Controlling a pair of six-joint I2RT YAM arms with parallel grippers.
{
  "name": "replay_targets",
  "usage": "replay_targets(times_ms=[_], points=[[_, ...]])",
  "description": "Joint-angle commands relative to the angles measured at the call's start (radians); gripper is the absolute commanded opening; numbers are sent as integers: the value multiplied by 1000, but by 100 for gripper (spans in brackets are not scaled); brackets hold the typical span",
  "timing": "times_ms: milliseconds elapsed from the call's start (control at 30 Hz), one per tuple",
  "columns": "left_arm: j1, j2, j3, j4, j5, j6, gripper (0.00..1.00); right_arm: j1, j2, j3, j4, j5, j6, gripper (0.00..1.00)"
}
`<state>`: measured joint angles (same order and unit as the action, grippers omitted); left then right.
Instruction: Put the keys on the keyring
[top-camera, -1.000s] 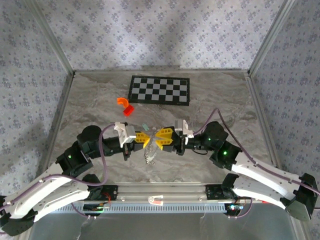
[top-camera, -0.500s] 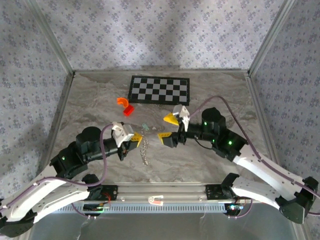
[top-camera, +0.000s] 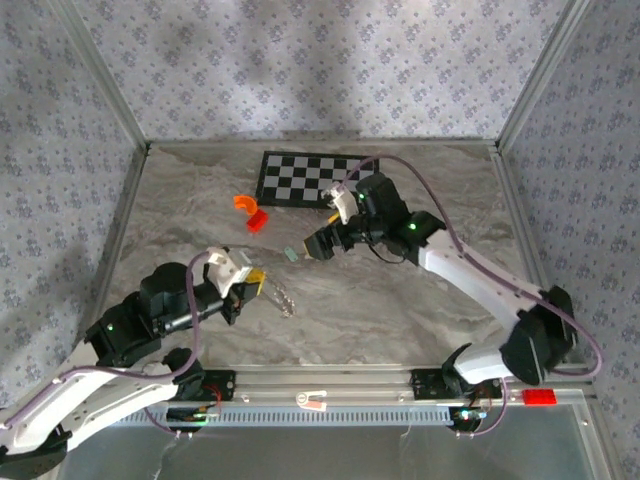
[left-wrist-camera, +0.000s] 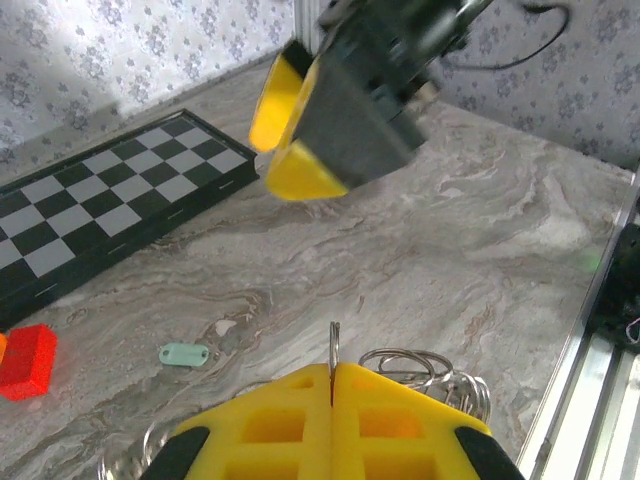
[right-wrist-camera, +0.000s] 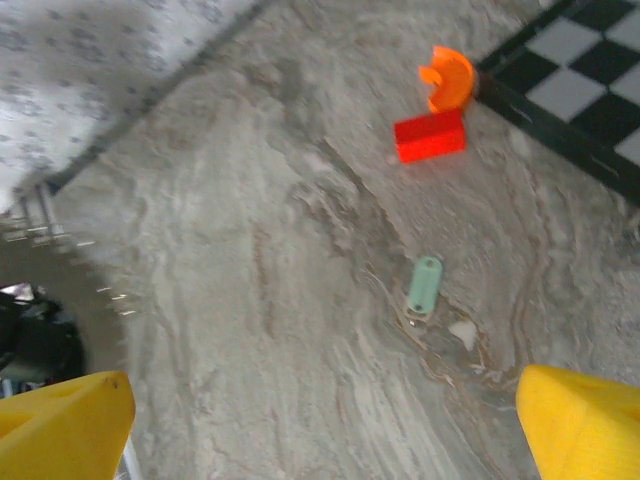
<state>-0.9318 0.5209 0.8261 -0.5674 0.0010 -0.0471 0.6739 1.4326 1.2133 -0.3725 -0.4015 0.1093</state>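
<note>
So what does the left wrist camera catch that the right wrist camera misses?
Left wrist: the left end effector shut on the keyring, plus the right end effector seen from outside. Right wrist: the orange curved piece in full, and that end effector's own fingers spread wide. Both: the teal key lying loose on the table, the red piece and the checkerboard.
</note>
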Motion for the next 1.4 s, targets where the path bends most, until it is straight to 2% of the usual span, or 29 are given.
replay_targets(times_ms=[0,167,500,767,1367], points=[[-3,-19,29,6,-14,-18,0,-19,78,62,-90,6,14,99],[-4,-19,21,7,-13,-17,0,-27,222,130,-143,8,0,94],[-3,-35,-16,27,-14,-29,0,11,407,202,-211,125,-20,92],[-4,-58,-37,28,-13,-31,0,38,459,199,-188,142,6,91],[-2,-88,-30,15,-30,-35,0,68,532,202,-166,170,38,77]])
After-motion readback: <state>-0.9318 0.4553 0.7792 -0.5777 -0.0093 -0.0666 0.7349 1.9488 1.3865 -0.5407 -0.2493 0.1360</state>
